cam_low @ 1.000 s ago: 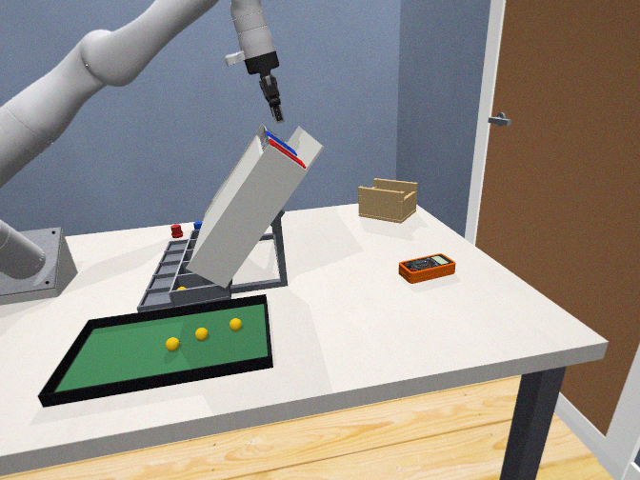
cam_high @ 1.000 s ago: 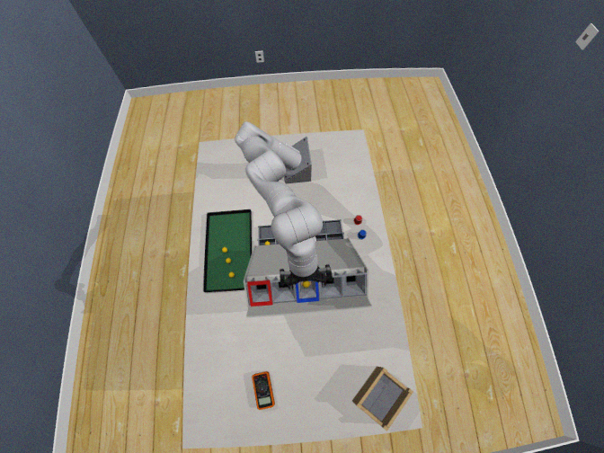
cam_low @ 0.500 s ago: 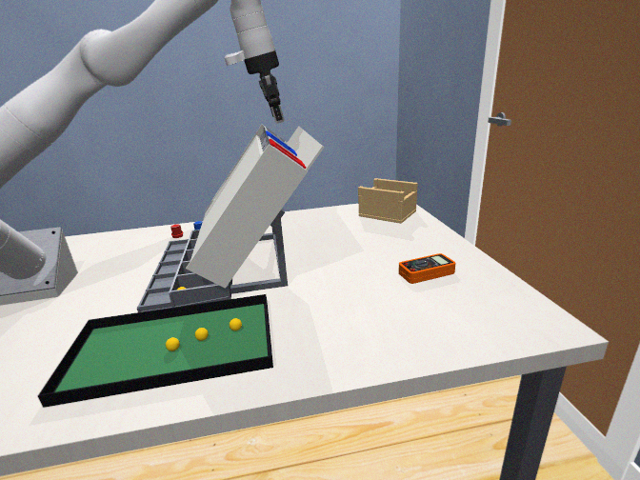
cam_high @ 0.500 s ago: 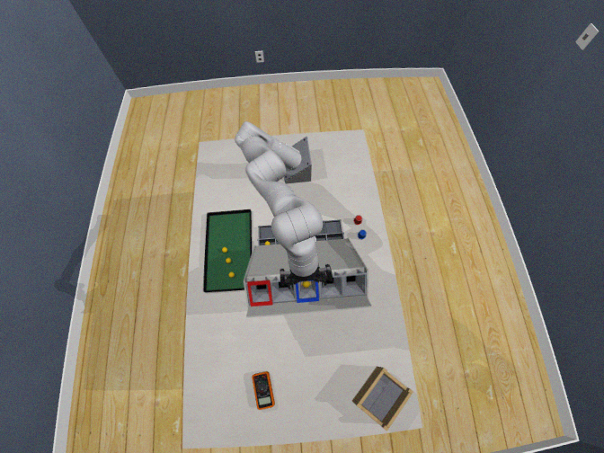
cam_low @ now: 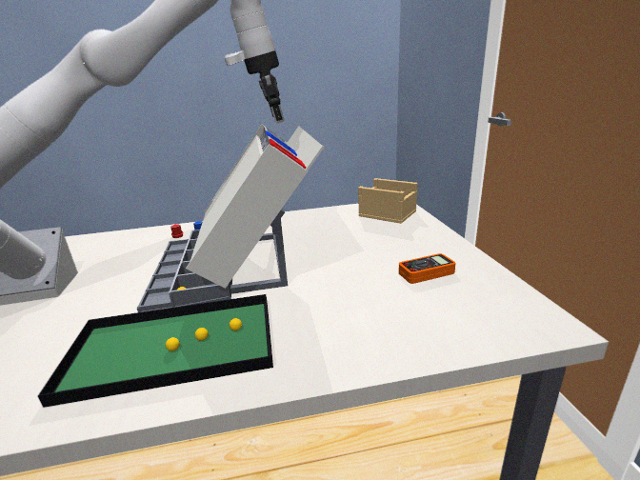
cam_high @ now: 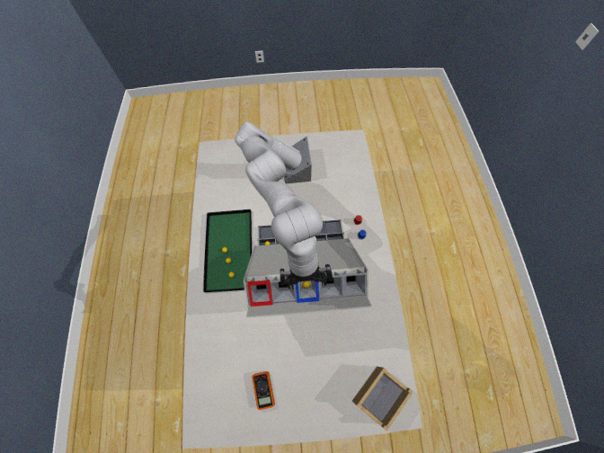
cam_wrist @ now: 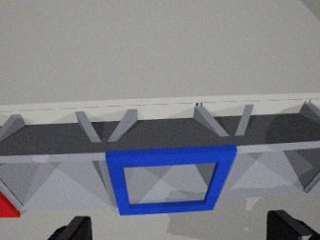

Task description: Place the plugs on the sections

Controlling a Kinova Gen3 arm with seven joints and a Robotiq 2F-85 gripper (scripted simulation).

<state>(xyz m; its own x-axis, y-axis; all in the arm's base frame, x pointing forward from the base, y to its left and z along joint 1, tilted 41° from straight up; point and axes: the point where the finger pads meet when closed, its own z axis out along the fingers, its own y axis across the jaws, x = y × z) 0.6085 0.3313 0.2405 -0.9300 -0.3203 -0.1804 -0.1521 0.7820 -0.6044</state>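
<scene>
The marble (cam_high: 306, 284) lies within the blue-banded funnel (cam_high: 306, 299) (cam_low: 281, 143) (cam_wrist: 171, 208), beneath the open, empty end effector (cam_high: 306, 279) (cam_low: 279, 120) (cam_wrist: 180, 228); the wrist view does not show it. Good practice is probably to watch for passage—a marble that stays suggests the blocked pipe—before retreating straight up. A sphere, it has no long axis or heading; the funnel mouth opens upward. Beyond, the red plug (cam_high: 358, 219) (cam_low: 176, 230) and blue plug (cam_high: 361, 234) (cam_low: 197, 225) stand on the surface (cam_high: 302, 419) (cam_low: 413, 320), both unplaced.

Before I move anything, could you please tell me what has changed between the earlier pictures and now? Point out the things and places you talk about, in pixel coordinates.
Nothing has visibly changed: the open gripper (cam_high: 306, 279) (cam_low: 278, 119) (cam_wrist: 179, 221) hangs above the funnels as before, and nothing was gripped or released. The red plug (cam_high: 358, 219) (cam_low: 176, 230), blue plug (cam_high: 361, 234) (cam_low: 197, 225) and marble tray (cam_high: 205, 253) (cam_low: 180, 378) stayed put.
</scene>
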